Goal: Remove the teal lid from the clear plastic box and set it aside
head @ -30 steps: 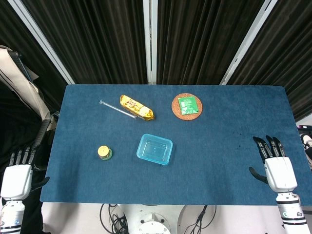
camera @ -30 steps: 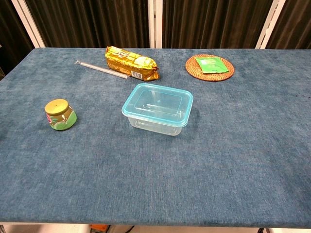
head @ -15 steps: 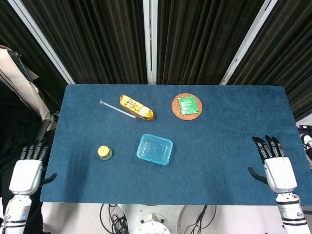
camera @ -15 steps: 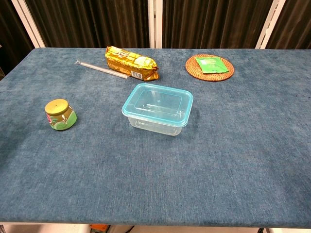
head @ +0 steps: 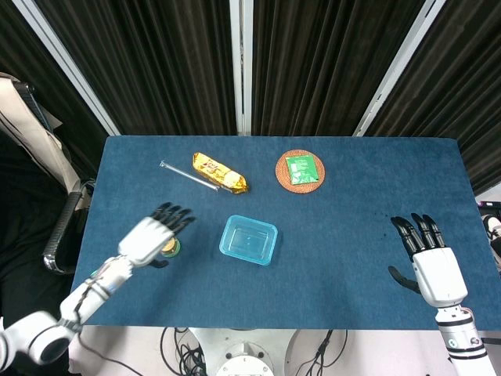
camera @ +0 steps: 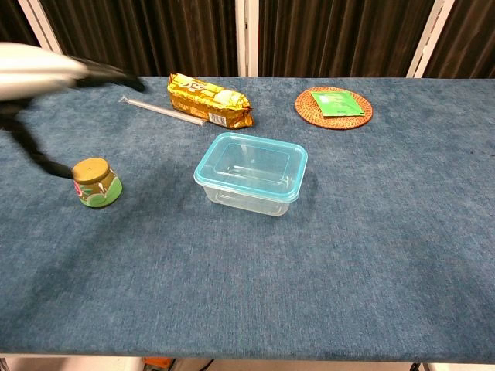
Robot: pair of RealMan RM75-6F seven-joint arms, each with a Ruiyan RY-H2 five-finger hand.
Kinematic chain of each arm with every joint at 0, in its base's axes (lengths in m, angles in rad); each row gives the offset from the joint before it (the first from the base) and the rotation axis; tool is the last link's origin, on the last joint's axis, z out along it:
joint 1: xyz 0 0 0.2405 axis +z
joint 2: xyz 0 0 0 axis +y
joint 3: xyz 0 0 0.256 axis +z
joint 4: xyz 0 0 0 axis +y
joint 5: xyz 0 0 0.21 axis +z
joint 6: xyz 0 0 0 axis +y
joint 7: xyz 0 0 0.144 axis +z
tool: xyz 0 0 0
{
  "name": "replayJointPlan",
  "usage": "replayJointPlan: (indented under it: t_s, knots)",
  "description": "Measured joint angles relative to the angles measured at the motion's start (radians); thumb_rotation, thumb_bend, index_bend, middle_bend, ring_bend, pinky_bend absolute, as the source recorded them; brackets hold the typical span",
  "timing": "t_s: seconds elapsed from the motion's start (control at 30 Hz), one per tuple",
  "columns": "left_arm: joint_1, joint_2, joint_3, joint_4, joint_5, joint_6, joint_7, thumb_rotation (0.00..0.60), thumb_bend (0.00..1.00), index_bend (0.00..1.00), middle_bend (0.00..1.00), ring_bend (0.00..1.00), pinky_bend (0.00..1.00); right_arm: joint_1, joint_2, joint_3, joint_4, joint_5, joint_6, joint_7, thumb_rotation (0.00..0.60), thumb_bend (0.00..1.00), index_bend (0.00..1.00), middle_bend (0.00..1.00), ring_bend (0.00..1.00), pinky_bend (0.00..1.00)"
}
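The clear plastic box (head: 248, 243) (camera: 249, 191) sits near the middle of the blue table with its teal lid (head: 249, 238) (camera: 251, 165) on top. My left hand (head: 150, 236) (camera: 46, 73) hovers over the table to the left of the box, above the small jar, fingers spread and empty; it is blurred in the chest view. My right hand (head: 427, 262) is at the table's front right edge, fingers apart, holding nothing, far from the box.
A small jar with a yellow lid (head: 170, 248) (camera: 95, 182) stands left of the box. A gold snack packet (head: 220, 172) (camera: 209, 99) and a clear rod (head: 189, 175) (camera: 158, 107) lie behind. A woven coaster with a green packet (head: 300, 170) (camera: 334, 106) sits at the back right.
My left hand has swung in from the table's front left corner to above the jar, toward the box. The right hand has shifted slightly inward. The box has not moved.
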Motion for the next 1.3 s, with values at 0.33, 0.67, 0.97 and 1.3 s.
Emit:
replayJointPlan:
  t_s: [0.33, 0.67, 0.97, 1.3]
  knots:
    - [-0.319, -0.112, -0.061, 0.137, -0.272, -0.365, -0.002, 0.6, 0.06, 0.0, 0.0, 0.0, 0.0, -0.002, -0.01, 0.008, 0.018, 0.008, -0.007, 0.015, 0.6, 0.11, 0.0, 0.12, 0.0, 0.01]
    - [-0.502, -0.191, -0.015, 0.213, -0.538, -0.406, 0.053, 0.6, 0.06, 0.0, 0.0, 0.0, 0.0, -0.009, -0.014, 0.012, 0.049, 0.014, -0.008, 0.052, 0.6, 0.11, 0.0, 0.12, 0.0, 0.01]
    - [-0.586, -0.224, 0.063, 0.208, -0.671, -0.339, 0.1, 0.6, 0.06, 0.0, 0.0, 0.0, 0.03, -0.012, -0.016, 0.014, 0.07, 0.018, -0.013, 0.079, 0.6, 0.11, 0.0, 0.12, 0.0, 0.01]
    - [-0.64, -0.258, 0.095, 0.227, -0.784, -0.297, 0.11, 0.6, 0.06, 0.05, 0.06, 0.06, 0.16, -0.01, -0.022, 0.016, 0.08, 0.019, -0.022, 0.087, 0.6, 0.11, 0.0, 0.12, 0.0, 0.01]
